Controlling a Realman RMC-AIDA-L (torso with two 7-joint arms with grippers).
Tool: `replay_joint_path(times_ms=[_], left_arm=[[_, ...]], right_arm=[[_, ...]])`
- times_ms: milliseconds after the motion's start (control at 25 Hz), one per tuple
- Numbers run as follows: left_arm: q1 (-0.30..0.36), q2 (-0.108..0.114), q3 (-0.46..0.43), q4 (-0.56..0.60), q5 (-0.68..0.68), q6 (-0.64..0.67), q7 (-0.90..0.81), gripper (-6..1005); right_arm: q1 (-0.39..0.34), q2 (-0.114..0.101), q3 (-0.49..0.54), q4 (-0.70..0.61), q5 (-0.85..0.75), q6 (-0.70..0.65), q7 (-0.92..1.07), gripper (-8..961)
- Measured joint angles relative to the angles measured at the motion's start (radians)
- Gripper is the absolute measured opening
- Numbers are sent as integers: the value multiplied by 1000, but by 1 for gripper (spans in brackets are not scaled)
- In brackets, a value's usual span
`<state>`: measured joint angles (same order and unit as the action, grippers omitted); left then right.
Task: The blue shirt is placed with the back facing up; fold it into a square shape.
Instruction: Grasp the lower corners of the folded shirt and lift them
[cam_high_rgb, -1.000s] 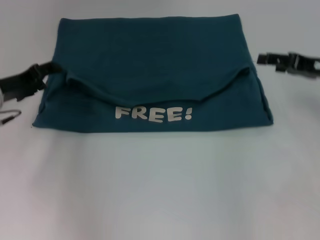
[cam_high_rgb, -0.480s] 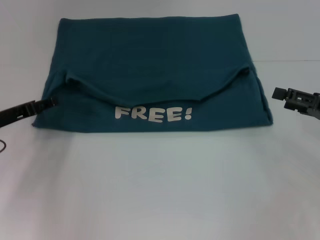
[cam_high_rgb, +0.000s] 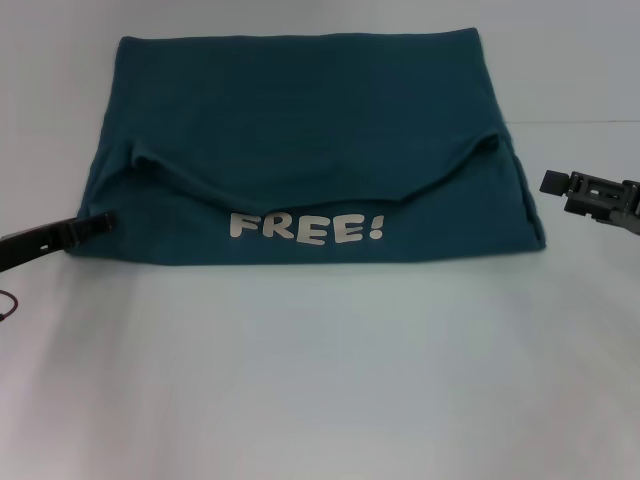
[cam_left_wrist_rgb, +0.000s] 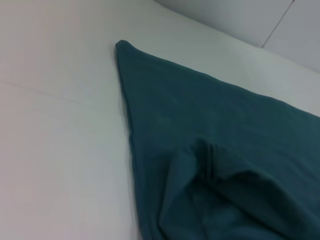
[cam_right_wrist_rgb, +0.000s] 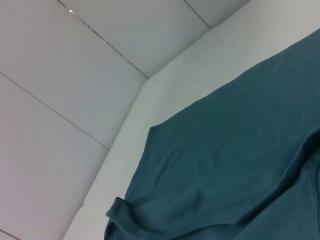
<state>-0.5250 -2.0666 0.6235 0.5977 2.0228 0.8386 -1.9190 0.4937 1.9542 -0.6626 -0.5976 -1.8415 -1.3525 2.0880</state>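
blue shirt (cam_high_rgb: 300, 150): folded flat on white table (cam_high_rgb: 320, 380), "FREE!" facing up | left pincer (cam_high_rgb: 100, 222): at shirt's left edge, state unclear | right pincer (cam_high_rgb: 552, 182): beside right edge, state unclear

Both arms are cut off by the head view's side edges, so only the left gripper (cam_high_rgb: 98, 221) and the right gripper (cam_high_rgb: 552, 182) are shown, too small for their finger gap to be judged. The blue shirt (cam_high_rgb: 300, 130) is cropped in both wrist views. Its folded-under layers and most of its front are hidden; neither wrist view includes that arm's own fingers.
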Motion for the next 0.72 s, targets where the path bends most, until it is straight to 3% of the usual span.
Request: replay_joint_path(times_ms=[600, 720], left_arm=[[-32, 1, 19, -48, 46, -38, 3, 785], [-28, 1, 17, -40, 48, -34, -15, 662]], right_arm=[[-16, 0, 15, 6, 1, 5, 0, 930], [-16, -1, 15, 6, 1, 7, 0, 931]])
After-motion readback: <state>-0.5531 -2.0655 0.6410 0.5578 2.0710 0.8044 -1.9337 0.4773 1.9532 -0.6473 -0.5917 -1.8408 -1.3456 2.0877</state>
